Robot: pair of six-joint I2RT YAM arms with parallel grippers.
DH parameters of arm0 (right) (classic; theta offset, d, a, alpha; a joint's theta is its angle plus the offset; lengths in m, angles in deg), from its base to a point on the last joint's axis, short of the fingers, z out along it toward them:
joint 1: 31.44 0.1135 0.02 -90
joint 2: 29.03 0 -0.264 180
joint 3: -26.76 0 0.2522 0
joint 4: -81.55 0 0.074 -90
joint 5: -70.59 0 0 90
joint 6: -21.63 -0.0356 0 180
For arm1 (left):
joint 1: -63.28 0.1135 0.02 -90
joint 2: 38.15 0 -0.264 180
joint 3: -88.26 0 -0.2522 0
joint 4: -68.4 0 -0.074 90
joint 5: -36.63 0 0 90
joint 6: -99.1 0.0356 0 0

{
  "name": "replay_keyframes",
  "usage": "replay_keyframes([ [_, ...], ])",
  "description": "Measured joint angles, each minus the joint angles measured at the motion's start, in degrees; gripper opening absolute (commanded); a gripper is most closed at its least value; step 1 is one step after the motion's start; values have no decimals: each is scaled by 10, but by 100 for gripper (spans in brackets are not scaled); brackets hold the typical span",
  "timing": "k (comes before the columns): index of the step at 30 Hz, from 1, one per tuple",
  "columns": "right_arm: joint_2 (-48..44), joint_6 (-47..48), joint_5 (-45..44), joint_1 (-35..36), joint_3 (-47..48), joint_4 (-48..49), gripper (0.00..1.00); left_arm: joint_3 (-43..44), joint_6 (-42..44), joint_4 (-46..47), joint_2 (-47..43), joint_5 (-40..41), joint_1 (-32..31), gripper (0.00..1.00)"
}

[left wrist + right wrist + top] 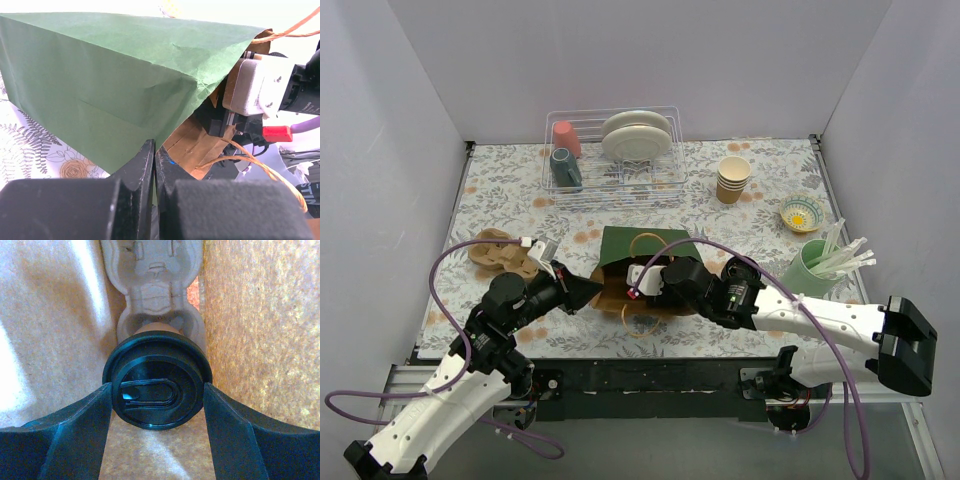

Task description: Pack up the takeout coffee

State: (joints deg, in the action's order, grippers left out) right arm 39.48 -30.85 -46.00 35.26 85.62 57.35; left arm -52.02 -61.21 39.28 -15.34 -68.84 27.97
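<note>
A green paper bag (645, 243) with a brown inside lies on its side at the table's middle, mouth toward the arms. My right gripper (157, 388) reaches into it. Its two fingers press the sides of the black lid of the takeout coffee (157, 372). The brown cup sits in a pocket of a grey pulp carrier (152, 295) inside the bag. From above, the cup is hidden by the bag and the right wrist (685, 280). My left gripper (154, 148) is shut on the bag's (100, 85) lower mouth edge, at the bag's left side (592, 291).
A wire dish rack (615, 195) with plates and mugs stands at the back. To its right are stacked lidless paper cups (733, 180) and a patterned bowl (802, 212). A green holder of white utensils (815, 268) is by the right arm. Another pulp carrier (500, 252) lies at left.
</note>
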Motion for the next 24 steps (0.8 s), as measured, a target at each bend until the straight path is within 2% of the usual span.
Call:
replay_keyframes([
  [24, 29, 59, -5, -8, -38, 108, 29, 0, -3, -1, -5, -2, 0, 0],
])
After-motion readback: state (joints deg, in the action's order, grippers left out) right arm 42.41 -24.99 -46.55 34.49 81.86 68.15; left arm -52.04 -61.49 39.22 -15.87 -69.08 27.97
